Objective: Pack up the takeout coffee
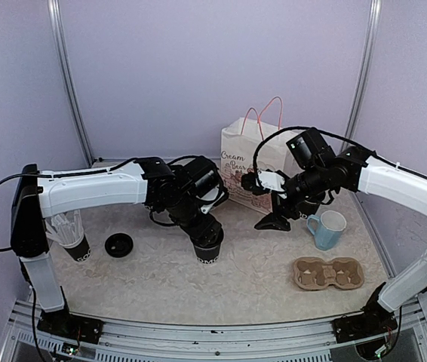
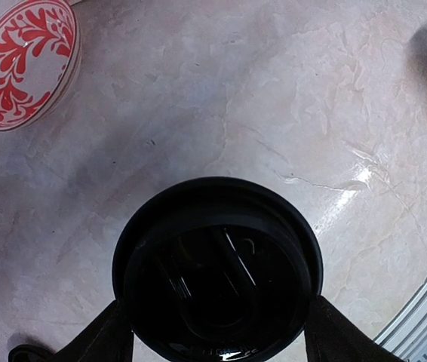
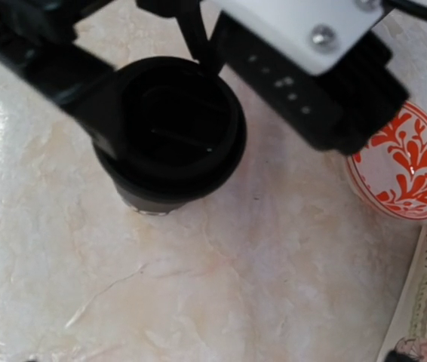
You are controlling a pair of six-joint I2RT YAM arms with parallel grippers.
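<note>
One takeout coffee cup (image 1: pixel 209 252), black with white lettering, stands at the table's middle front. Its black lid (image 2: pixel 217 268) sits on top. My left gripper (image 1: pixel 205 228) comes down over it, and its fingers (image 2: pixel 112 335) press both sides of the lid. The right wrist view shows the same cup (image 3: pixel 170 136) with the left gripper's fingers around it. My right gripper (image 1: pixel 274 219) hangs higher, to the right of the cup; its own fingers do not show in its wrist view. A loose black lid (image 1: pixel 118 244) lies on the table to the left.
A black cup with white straws (image 1: pixel 73 239) stands at the far left. A paper bag (image 1: pixel 248 154) is at the back, a light-blue mug (image 1: pixel 328 229) at the right, a cardboard cup carrier (image 1: pixel 328 273) in front of it. A red-patterned plate (image 2: pixel 23 62) lies near the bag.
</note>
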